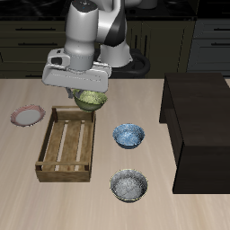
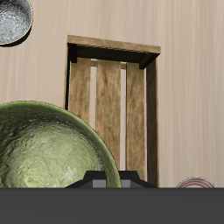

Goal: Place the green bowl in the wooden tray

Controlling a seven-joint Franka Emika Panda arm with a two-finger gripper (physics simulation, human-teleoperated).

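The green bowl is yellow-green with a pale speckled inside. It hangs in my gripper, which is shut on its rim, above the table just behind the back corner of the wooden tray. The tray is a light-brown slatted crate with nothing in it. In the wrist view the bowl fills the near field and the tray lies beyond it. My fingertips are partly hidden in the wrist view.
A blue patterned bowl and a grey-silver speckled bowl sit beside the tray; the grey-silver bowl also shows in the wrist view. A pink-rimmed plate lies on the tray's other side. A dark cabinet stands at the table's side.
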